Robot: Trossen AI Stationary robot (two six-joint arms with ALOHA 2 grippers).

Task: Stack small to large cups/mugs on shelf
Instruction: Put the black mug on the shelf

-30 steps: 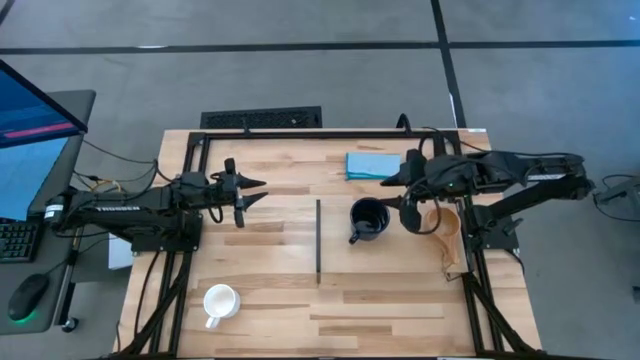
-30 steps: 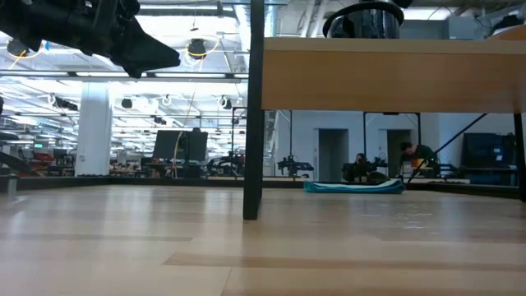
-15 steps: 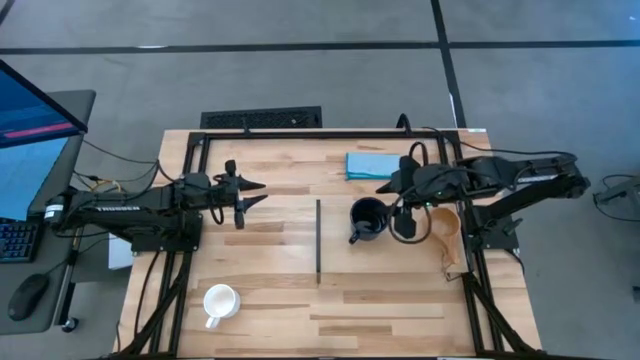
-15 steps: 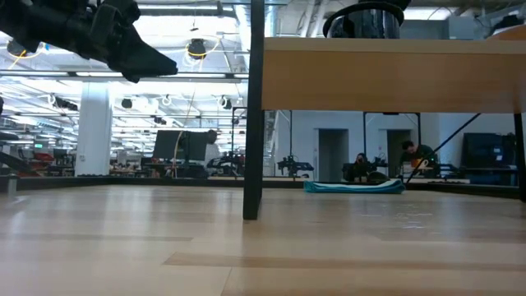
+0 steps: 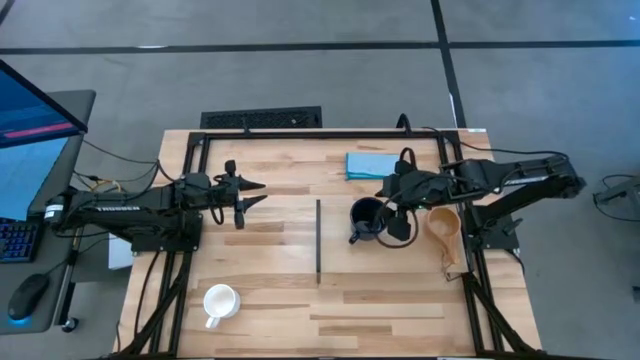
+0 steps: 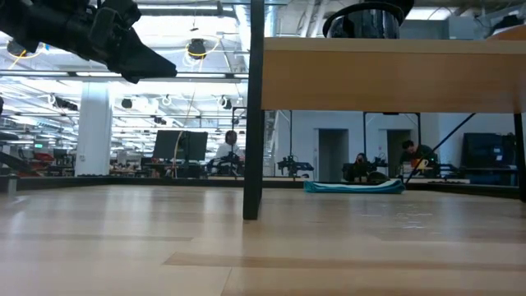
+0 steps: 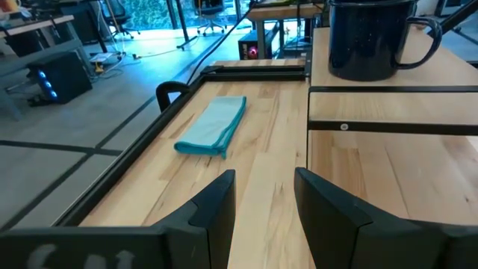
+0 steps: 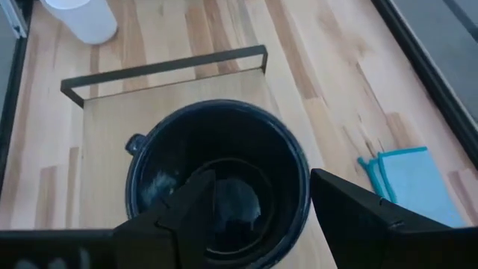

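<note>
From above, the shelf (image 5: 385, 245) lies on the right half of the table (image 5: 270, 300), its thin black strip (image 5: 318, 240) along the left edge. The glossy black mug (image 5: 366, 220) stands on the shelf, handle toward the near side. The right gripper (image 5: 390, 212) hangs just at the mug's right rim, fingers parted and holding nothing. The small tan wooden cup (image 5: 443, 228) sits right of that gripper, near the table's right edge. The white mug (image 5: 220, 301) stands well apart at the near left, off the shelf. A blue folded cloth (image 5: 373, 165) lies at the far side, beyond the black mug. The left gripper (image 5: 252, 193) waits over the table's left half, fingers spread and empty.

At table height, the shelf (image 6: 394, 76) shows as a raised pale board on a black leg (image 6: 253, 115), with the black mug (image 6: 366, 20) on top. People show far off in the room.

The left wrist view shows its two fingers (image 7: 216, 213) apart, the cloth (image 7: 213, 125) and the black mug (image 7: 370, 37) ahead.

The right wrist view looks down into the black mug (image 8: 216, 179), with its open fingers (image 8: 358, 217) either side of the rim, and the white mug (image 8: 82, 19) beyond.
</note>
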